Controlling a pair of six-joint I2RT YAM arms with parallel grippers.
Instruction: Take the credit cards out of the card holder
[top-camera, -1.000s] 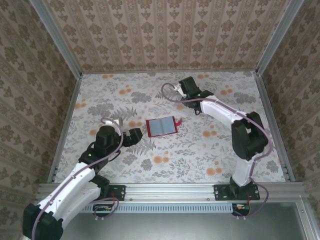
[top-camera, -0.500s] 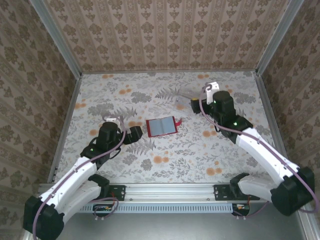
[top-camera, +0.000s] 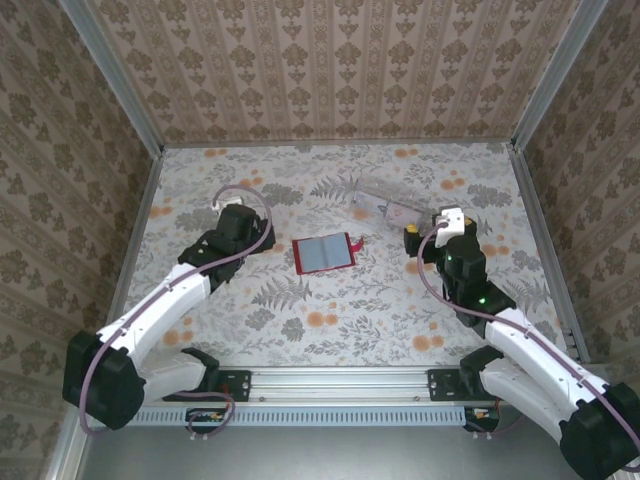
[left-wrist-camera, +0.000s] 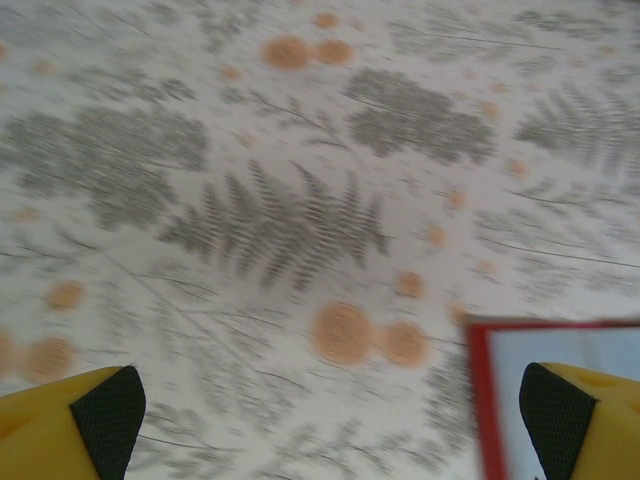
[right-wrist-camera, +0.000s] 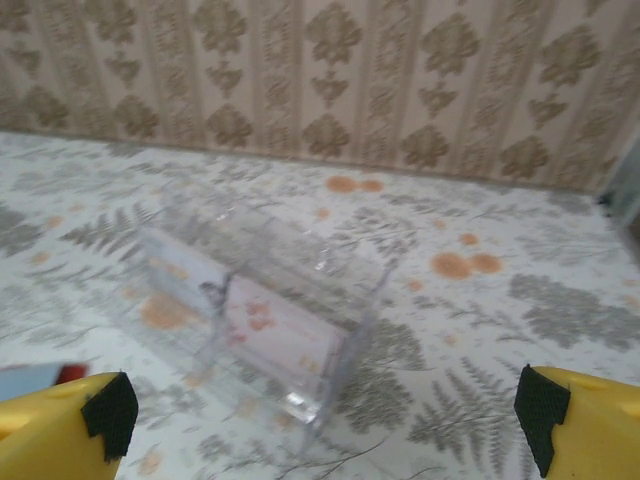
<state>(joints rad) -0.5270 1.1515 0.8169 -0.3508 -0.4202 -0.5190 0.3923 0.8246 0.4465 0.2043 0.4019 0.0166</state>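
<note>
Top external view: over the last second the right gripper (top-camera: 412, 245) had swung back from the far middle of the table to a spot right of the card holder (top-camera: 323, 254), its jaws spread wide and empty. The left gripper (top-camera: 262, 240), equally wide open and empty, had shifted to just left of the holder. The red holder lay open and flat mid-table where it had been, and pale credit cards (right-wrist-camera: 285, 335) stood in a clear plastic box (top-camera: 392, 206) beyond it, which suggested a card had just been dropped off; whether the grey-blue pockets still held any could not be told.
</note>
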